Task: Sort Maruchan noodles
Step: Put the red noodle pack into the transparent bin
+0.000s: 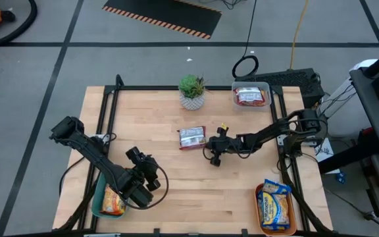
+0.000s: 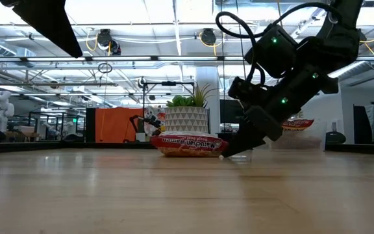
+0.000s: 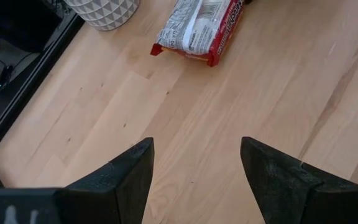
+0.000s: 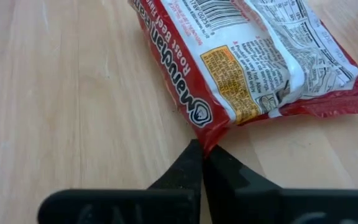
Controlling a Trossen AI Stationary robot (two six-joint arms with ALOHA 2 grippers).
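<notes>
A dark red Maruchan packet (image 1: 192, 137) (image 4: 253, 56) lies flat in the middle of the table, printed back up. My right gripper (image 4: 202, 152) (image 1: 210, 158) reaches in from the table's right and is shut at the packet's near right corner. My left gripper (image 3: 194, 171) (image 1: 149, 176) is open and hovers over bare wood at the near left, beside a teal tray (image 1: 99, 204) holding an orange packet (image 1: 113, 201). A second red packet (image 1: 250, 97) lies in the clear tub. Yellow-and-blue packets (image 1: 275, 207) fill the orange tray. My right gripper pinches the red packet's corner (image 4: 204, 138) between its two fingertips; only the tip of the sealed edge runs in between them. The fingers come in low from the table's right, slanting down. The packet lies flat on the table (image 2: 187, 144).
A potted plant (image 1: 191, 91) stands at the far edge, just beyond the red packet. The clear tub (image 1: 266, 89) sits at the far right, the orange tray (image 1: 258, 210) at the near right corner. Bare wood lies across the table's middle and near side.
</notes>
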